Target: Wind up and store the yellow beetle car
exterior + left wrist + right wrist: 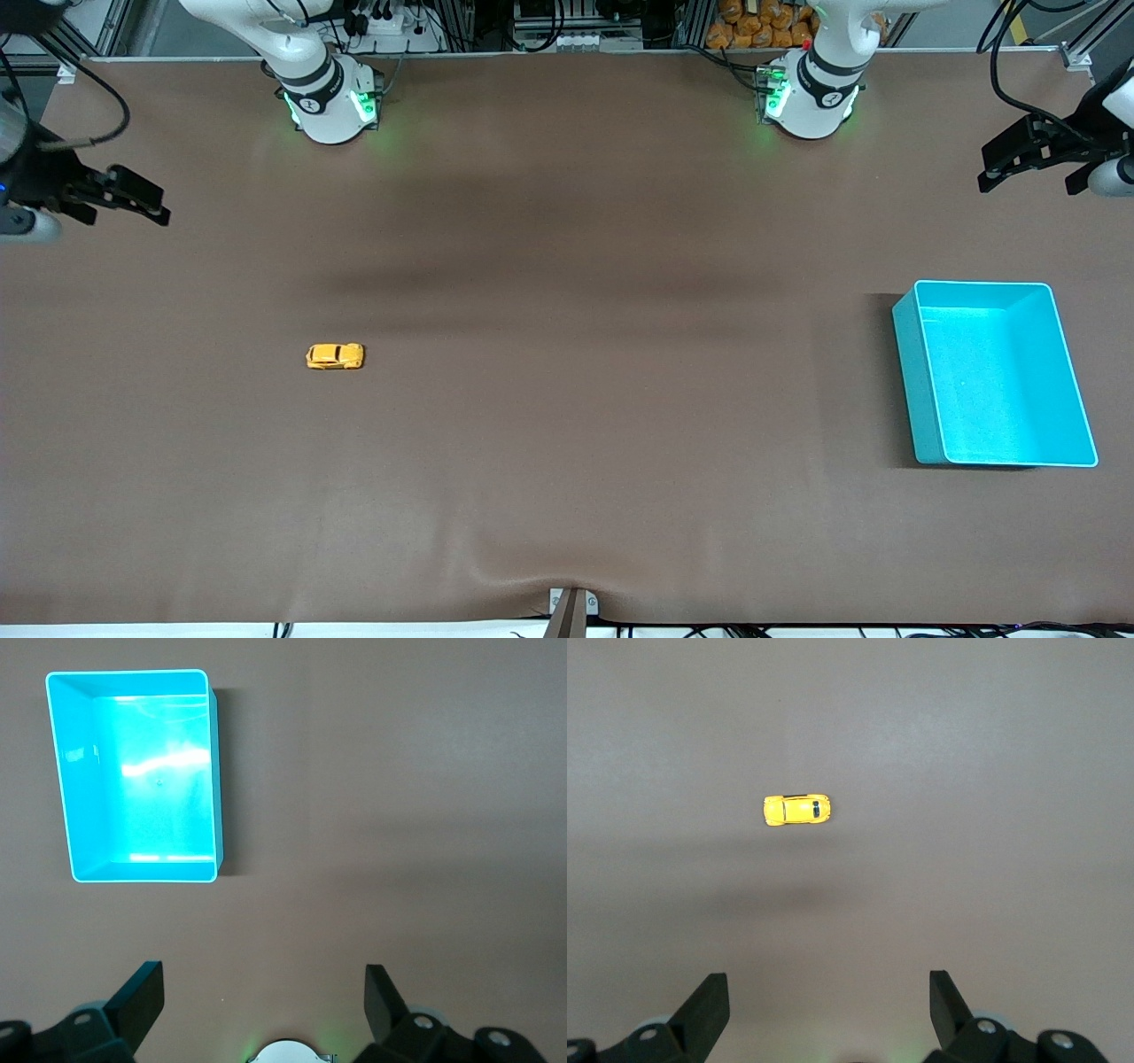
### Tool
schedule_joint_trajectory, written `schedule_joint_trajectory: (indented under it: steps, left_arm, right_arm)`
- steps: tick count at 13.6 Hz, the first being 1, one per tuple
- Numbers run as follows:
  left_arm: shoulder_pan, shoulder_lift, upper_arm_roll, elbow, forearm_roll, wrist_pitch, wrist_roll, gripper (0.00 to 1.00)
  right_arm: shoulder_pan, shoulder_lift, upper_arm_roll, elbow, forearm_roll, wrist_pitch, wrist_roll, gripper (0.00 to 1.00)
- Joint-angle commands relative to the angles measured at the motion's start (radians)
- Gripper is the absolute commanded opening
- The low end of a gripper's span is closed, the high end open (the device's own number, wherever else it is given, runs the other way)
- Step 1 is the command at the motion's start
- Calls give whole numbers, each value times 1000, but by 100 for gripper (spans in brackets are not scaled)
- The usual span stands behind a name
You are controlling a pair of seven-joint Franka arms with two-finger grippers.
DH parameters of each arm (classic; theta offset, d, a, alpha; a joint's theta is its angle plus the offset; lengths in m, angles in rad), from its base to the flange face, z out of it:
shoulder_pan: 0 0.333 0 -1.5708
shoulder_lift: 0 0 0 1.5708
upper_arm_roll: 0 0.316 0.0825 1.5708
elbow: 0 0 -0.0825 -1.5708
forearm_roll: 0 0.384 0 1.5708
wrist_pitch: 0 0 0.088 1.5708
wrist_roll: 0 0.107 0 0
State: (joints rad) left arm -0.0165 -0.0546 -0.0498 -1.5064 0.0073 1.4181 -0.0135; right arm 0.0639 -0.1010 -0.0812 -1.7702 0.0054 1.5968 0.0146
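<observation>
The turquoise bin point(912, 354) holds nothing; yellow beetle car point(335, 356) sits well apart; both hands spread.

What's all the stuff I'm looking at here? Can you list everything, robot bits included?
yellow beetle car: one, yellow-orange, standing on the table toward the right arm's end, nothing touching it.
bin: one, turquoise, nothing in it, on the table toward the left arm's end.
table: one, brown cover, bearing the car and the bin.
right gripper: one, black, fingers open, holding nothing, up over the right arm's end of the table, moving.
left gripper: one, black, fingers open, holding nothing, up over the left arm's end of the table, waiting.
</observation>
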Motion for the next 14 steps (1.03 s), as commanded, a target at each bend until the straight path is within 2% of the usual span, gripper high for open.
schedule_joint_trajectory:
  steps: [1, 6, 10, 12, 14]
  left_arm:
    - [-7, -14, -7, 3, 23, -13, 6, 100]
    - [-3, -14, -4, 5, 23, -13, 7, 100]
    - [-3, -14, -4, 3, 23, -13, 7, 100]
    - [0, -13, -4, 5, 23, -13, 7, 100]
    - [0, -13, -4, 5, 23, -13, 7, 100]
  right_arm:
    - [-3, -9, 4, -116, -22, 119, -28, 100]
    - [36, -9, 8, -314, -39, 336, -194, 100]
    - [53, -5, 34, -529, -47, 610, -249, 100]
    - [65, 29, 73, -560, -50, 634, -272, 100]
    - [83, 85, 74, -565, -83, 667, -400, 100]
